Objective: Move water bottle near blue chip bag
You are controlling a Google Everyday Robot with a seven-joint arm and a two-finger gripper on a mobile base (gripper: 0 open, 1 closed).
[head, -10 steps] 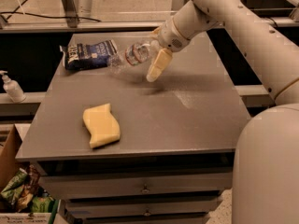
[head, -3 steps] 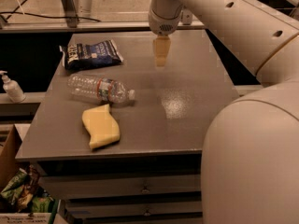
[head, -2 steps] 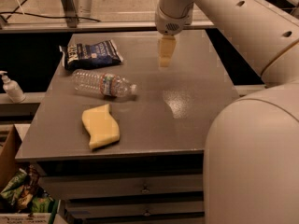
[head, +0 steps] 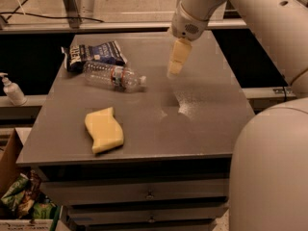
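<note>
Placement looks done: water bottle [head: 113, 76] lies just beside blue chip bag [head: 94, 53]; hand [head: 175, 64] hangs right of it, empty, whether open cannot be told; retreat next

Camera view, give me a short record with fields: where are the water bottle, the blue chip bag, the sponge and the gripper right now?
water bottle: lying on its side on the table, cap pointing right
blue chip bag: flat at the table's far left, just behind the bottle; contact unclear
yellow sponge: near the front left, apart from the bottle
gripper: hanging over the table's far middle, right of the bottle, not touching it
pump bottle: on a ledge left of the table
</note>
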